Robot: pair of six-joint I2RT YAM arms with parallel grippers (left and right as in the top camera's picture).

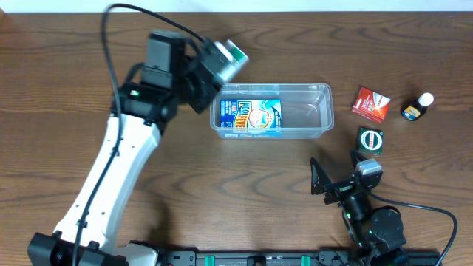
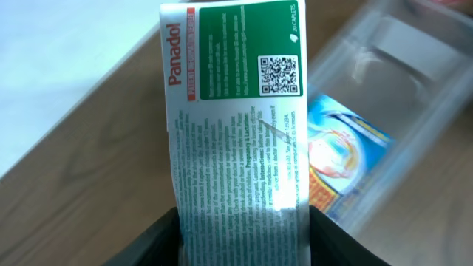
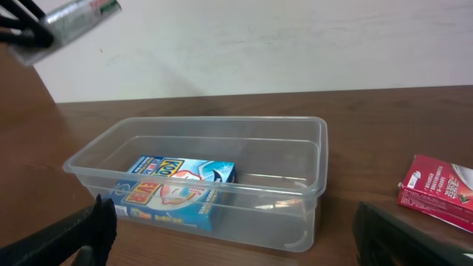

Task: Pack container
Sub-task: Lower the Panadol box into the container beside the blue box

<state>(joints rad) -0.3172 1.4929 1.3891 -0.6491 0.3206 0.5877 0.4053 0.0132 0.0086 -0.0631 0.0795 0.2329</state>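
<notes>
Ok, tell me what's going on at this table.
The left gripper holds a Panadol box in the air near one end of the clear container, which already has a blue carton lying inside. The right gripper sits open and empty in front of the container. A red box and a small bottle are on the table beside it, unpacked.

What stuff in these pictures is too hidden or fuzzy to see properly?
- Left wrist view: the container and the blue carton inside it are blurred, and the Panadol box in front hides part of them.
- Right wrist view: the red box is cut off by the right edge.
- Overhead view: the small bottle is too tiny for its label to be read.
</notes>
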